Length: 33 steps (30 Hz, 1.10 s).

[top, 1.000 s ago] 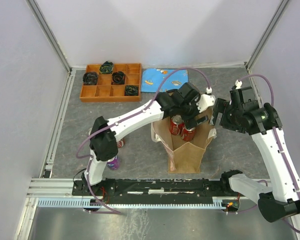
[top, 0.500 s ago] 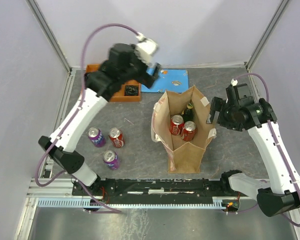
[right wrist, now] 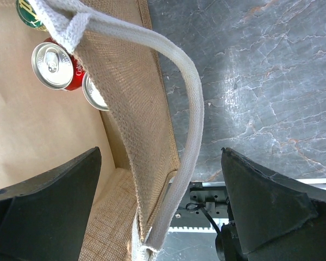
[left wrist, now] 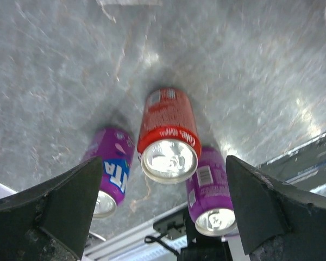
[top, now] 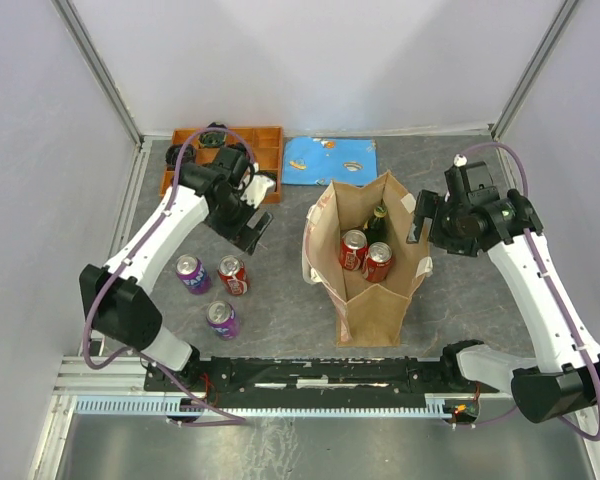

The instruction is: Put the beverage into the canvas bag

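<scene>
While the left claw [left wrist: 163, 168] hangs wide over the upright red drink can [left wrist: 165, 128] on the grey desk [top: 280, 295], the right claw [right wrist: 160, 157], also wide, straddles the rim of the tall tan canvas bag [top: 372, 300]. Judged stage: pickup; next, descend and close squarely on the can.

The tall tan canvas bag [top: 375, 300] holds two red metal cans [top: 353, 250] before a dark glass bottle [top: 379, 215] (all upright), with one red metal can [top: 233, 275] and two purple metal cans [top: 191, 273] at its 9 o'clock, an orange compartmented tray [top: 265, 131] at 10 and a flat blue cloth [top: 330, 160] at 12.
</scene>
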Each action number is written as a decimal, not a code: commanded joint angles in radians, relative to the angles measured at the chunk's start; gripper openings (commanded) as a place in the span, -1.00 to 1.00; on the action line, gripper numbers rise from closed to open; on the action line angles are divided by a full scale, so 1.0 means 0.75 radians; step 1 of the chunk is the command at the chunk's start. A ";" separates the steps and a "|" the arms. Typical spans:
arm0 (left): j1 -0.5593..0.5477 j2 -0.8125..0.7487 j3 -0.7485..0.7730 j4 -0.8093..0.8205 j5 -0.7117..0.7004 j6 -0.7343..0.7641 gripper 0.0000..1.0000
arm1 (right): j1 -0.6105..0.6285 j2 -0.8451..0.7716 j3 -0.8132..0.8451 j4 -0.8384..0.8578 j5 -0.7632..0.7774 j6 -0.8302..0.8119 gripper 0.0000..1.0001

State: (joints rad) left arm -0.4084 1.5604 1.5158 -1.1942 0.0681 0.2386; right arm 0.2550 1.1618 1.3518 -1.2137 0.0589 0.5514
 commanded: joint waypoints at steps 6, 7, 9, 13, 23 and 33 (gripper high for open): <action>-0.003 -0.187 -0.348 0.107 -0.048 0.144 0.99 | 0.002 -0.052 -0.059 0.050 -0.003 -0.003 0.99; -0.003 -0.188 -0.372 0.125 -0.041 0.140 0.99 | 0.003 -0.055 -0.062 0.049 -0.004 -0.003 0.99; -0.002 -0.187 -0.417 0.165 -0.027 0.121 0.99 | 0.003 -0.058 -0.069 0.046 -0.003 -0.001 0.99; -0.002 -0.182 -0.512 0.293 -0.043 0.097 0.99 | 0.002 -0.069 -0.068 0.042 -0.001 0.001 0.99; -0.004 -0.157 -0.568 0.384 -0.063 0.087 -0.66 | 0.001 -0.090 -0.049 0.002 0.017 -0.001 0.99; -0.002 -0.012 0.281 0.274 -0.171 0.129 -0.95 | 0.001 -0.084 -0.059 0.028 0.003 0.009 0.98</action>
State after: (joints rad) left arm -0.4103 1.5120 1.3453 -1.0672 -0.0162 0.2932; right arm 0.2550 1.1053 1.2987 -1.2194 0.0566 0.5529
